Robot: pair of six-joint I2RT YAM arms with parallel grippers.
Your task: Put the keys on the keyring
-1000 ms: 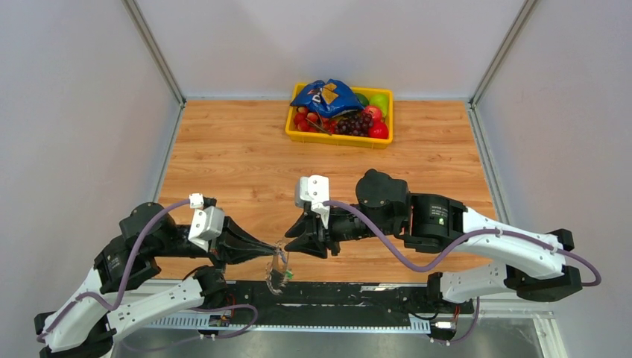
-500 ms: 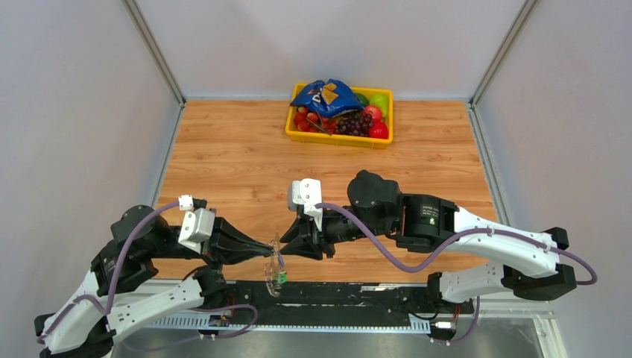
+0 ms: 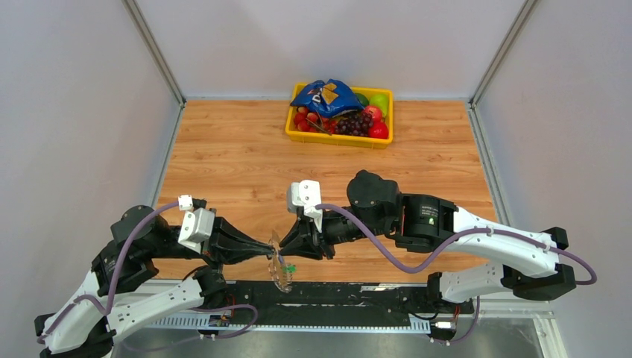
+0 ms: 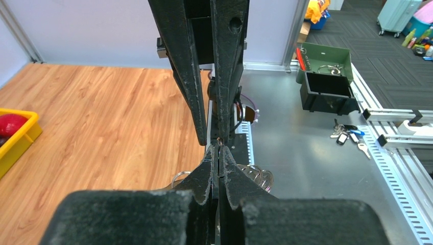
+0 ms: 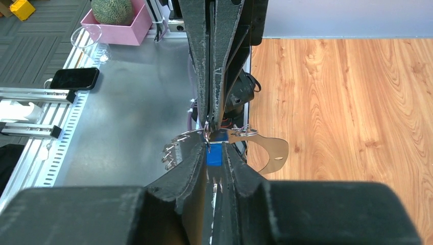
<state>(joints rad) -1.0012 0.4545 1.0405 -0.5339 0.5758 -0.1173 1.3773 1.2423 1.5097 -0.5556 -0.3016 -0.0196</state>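
The keyring [image 3: 279, 270], a thin clear hoop fringed with small silver rings, hangs over the table's near edge from my left gripper [image 3: 270, 248], whose jaws are pressed shut on its rim. In the left wrist view the left gripper [image 4: 218, 149] shows shut fingers, with the keyring's rings [image 4: 258, 174] peeking out on both sides. My right gripper [image 3: 286, 250] meets it tip to tip. In the right wrist view the right gripper [image 5: 215, 144] is closing on a key with a blue head [image 5: 215, 155], right against the keyring [image 5: 176, 144]. A green key head [image 3: 290, 267] hangs on the hoop.
A yellow basket [image 3: 298, 133] of fruit with a blue snack bag stands at the table's far side. A black rail [image 3: 358, 294] runs along the near edge. Off the table lie a bunch of keys [image 4: 350, 137], a green box [image 4: 327, 66] and a phone [image 5: 74, 78].
My right gripper has narrowed its jaws on the blue key. The hanging keyring has swung slightly.
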